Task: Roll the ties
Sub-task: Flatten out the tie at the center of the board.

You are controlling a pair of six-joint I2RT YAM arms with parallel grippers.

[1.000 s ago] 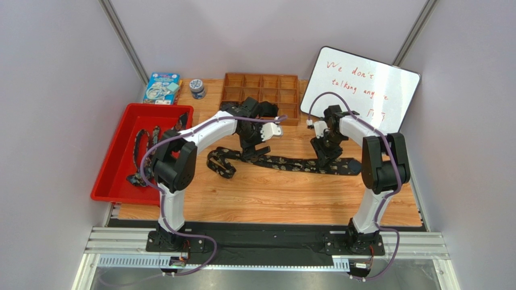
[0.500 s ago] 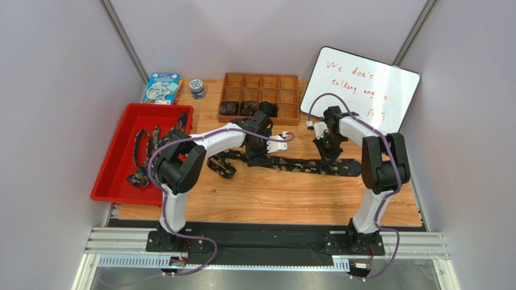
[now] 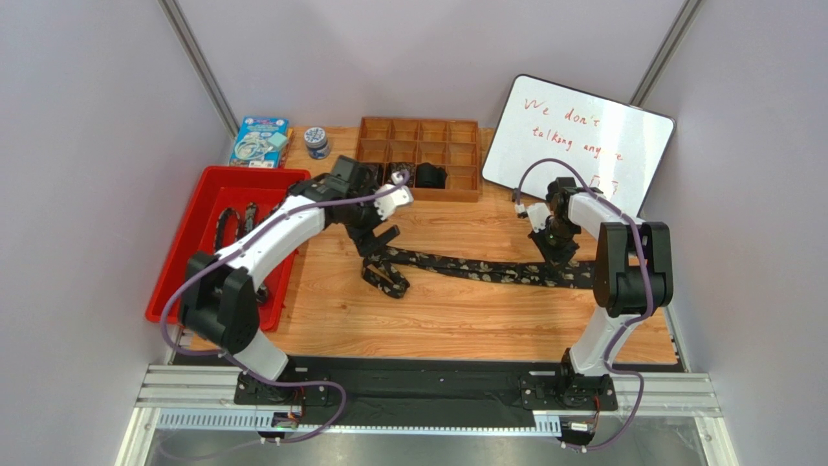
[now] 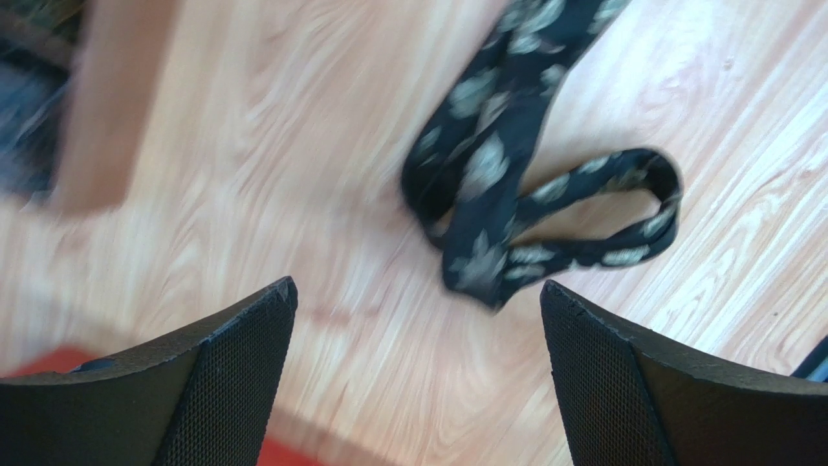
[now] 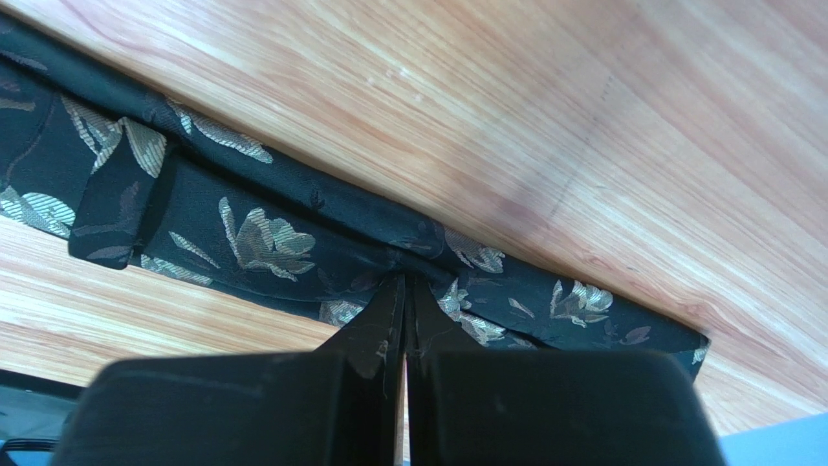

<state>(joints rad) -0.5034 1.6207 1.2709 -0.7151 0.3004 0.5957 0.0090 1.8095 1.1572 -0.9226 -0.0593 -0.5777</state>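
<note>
A long dark tie with pale floral speckles lies across the wooden table, its left end curled into a loop. My right gripper is shut on the tie near its right end, with the fingertips pinching a fold of fabric. Over the looped end hovers my left gripper, open with nothing between its fingers; the loop lies just beyond them. More ties lie in the red tray. Small coils of the same fabric sit in the wooden organiser.
A whiteboard leans at the back right, close behind my right arm. A blue box and a small tin stand at the back left. The red tray's corner shows under my left gripper.
My right gripper has shut on the tie and moved right, dragging the tie with it. The left arm swung left and back towards the red tray, staying open.
</note>
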